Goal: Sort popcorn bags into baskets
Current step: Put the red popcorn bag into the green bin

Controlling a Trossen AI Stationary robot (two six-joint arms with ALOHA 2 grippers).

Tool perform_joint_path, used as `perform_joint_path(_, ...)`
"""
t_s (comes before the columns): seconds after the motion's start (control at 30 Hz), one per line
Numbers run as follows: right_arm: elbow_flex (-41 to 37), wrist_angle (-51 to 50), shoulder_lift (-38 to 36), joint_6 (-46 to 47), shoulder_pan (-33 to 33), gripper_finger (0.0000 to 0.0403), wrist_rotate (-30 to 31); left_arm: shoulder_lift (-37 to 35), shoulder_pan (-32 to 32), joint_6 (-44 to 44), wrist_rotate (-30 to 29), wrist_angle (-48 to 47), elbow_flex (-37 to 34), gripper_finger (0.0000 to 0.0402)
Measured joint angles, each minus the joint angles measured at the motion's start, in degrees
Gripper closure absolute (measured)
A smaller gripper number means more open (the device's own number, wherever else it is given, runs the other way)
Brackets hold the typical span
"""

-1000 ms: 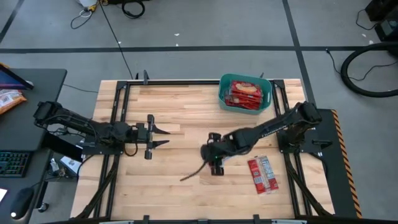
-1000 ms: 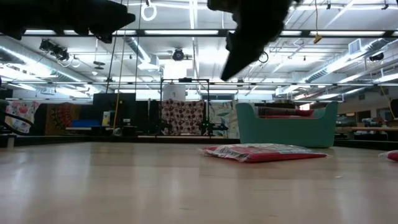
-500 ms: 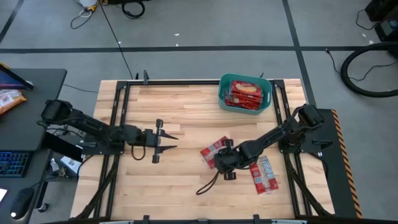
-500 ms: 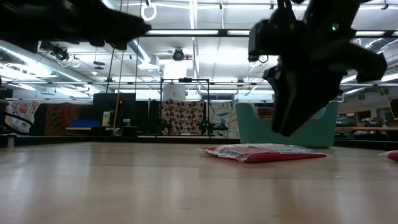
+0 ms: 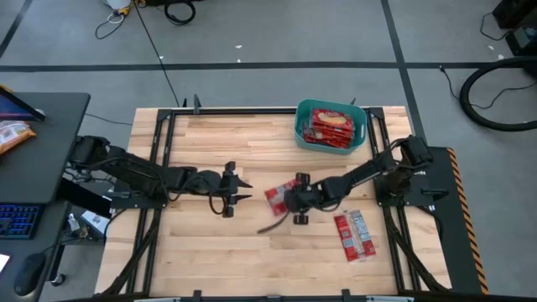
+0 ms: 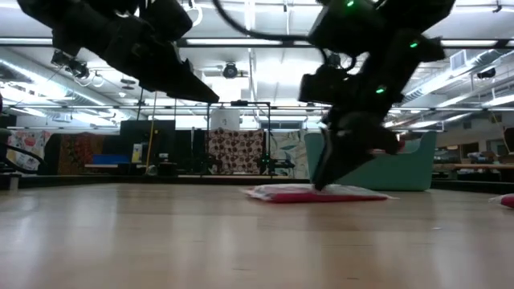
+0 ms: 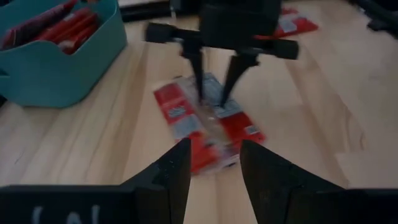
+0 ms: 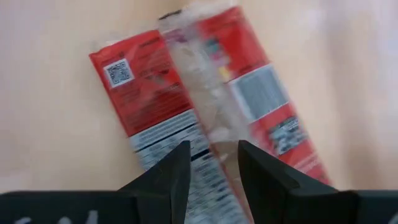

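A red popcorn bag (image 5: 273,197) lies flat on the table's middle, also in the low view (image 6: 353,193) and both wrist views (image 7: 180,118) (image 8: 149,93). My right gripper (image 5: 289,201) (image 7: 214,93) stands over it, open, fingertips down on its top. My left gripper (image 5: 243,189) (image 7: 214,180) hovers open just left of the bag, pointing at it. A second bag (image 5: 354,235) lies flat near the right front. The teal basket (image 5: 299,126) at the far edge holds several red bags (image 5: 329,124). My right gripper sets its open fingertips (image 7: 199,87) on the bag's top face, either side of the pale middle strip (image 7: 214,115). The fingers come from above, slanting from the table's right. The bag lies flat on the table.
Black rails (image 5: 159,151) run along the table's left and right sides. The basket (image 6: 401,164) stands behind the bag in the low view. Bare wood lies in front and at the far left.
My right gripper has come down and toward the far side onto the bag, which has slid a little toward the table's left. My left gripper has gone toward the table's right, toward the bag, sinking a little and tipping its fingers downward.
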Motion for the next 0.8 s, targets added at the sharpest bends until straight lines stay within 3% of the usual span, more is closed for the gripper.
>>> perform_joint_path(0.3, 2.5, 2.4, 0.0, -2.1, -3.4, 0.0268, 10.1, 0.9, 0.4, -1.8, 0.0, -2.6, 0.9, 0.0258)
perform_joint_path(0.5, 2.8, -2.0, -0.3, 1.3, 2.0, 0.0274, 17.8, 5.6, -0.2, -4.5, 0.0, -3.9, 2.6, 0.0258)
perform_joint_path(0.8, 2.8, -16.2, -2.8, 15.9, 13.2, 0.0275, 28.3, 16.8, -0.6, -1.9, 0.4, -10.6, 12.5, 0.0256)
